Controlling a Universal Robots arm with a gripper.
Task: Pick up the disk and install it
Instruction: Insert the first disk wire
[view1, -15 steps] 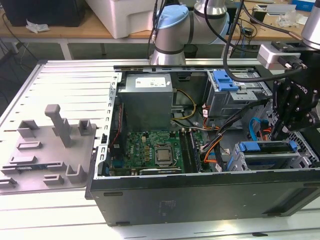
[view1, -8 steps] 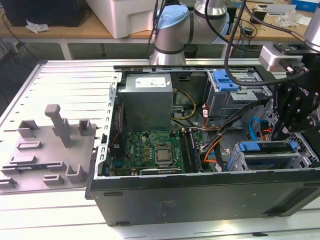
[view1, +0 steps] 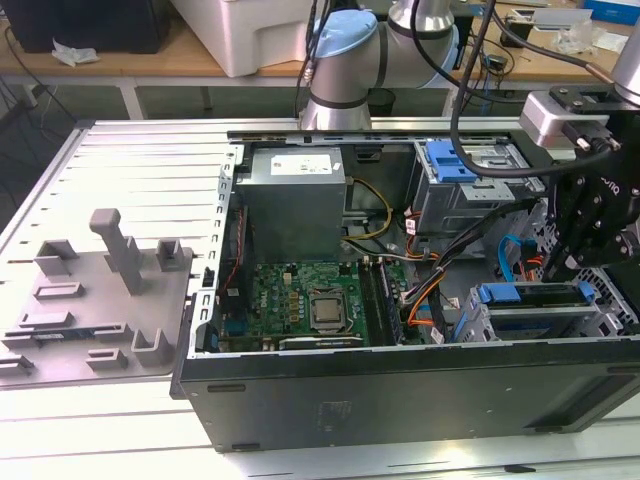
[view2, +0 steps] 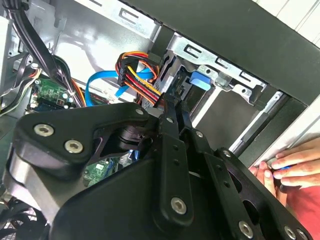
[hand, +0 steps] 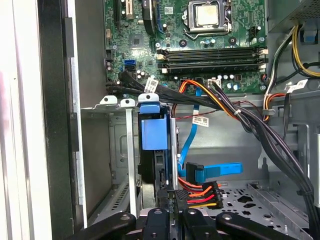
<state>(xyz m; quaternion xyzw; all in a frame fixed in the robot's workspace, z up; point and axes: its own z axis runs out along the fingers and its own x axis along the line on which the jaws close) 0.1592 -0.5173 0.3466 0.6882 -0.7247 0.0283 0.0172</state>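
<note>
The disk (view1: 525, 296) sits on edge inside the drive bay at the case's front corner, on the exterior view's right. Its blue plastic bracket (hand: 154, 131) faces the first wrist view, with the dark drive body behind it between the bay's metal rails. In the second wrist view the bracket's blue tab (view2: 200, 79) shows in the bay opening. My gripper (view1: 555, 268) hangs just above the disk's end. Its black fingers (hand: 171, 196) are nearly closed, most likely on something thin between them, and the fingertips (view2: 171, 107) point at the bay beside a bundle of red, yellow and black power wires.
A grey metal cage with a blue latch (view1: 452, 160) stands at the case's front. The motherboard (view1: 305, 295) and grey power supply box (view1: 295, 195) fill the case's middle. Blue data cables (hand: 210, 170) and black wire bundles cross near the bay. A person's hands are beyond the case's outer edge.
</note>
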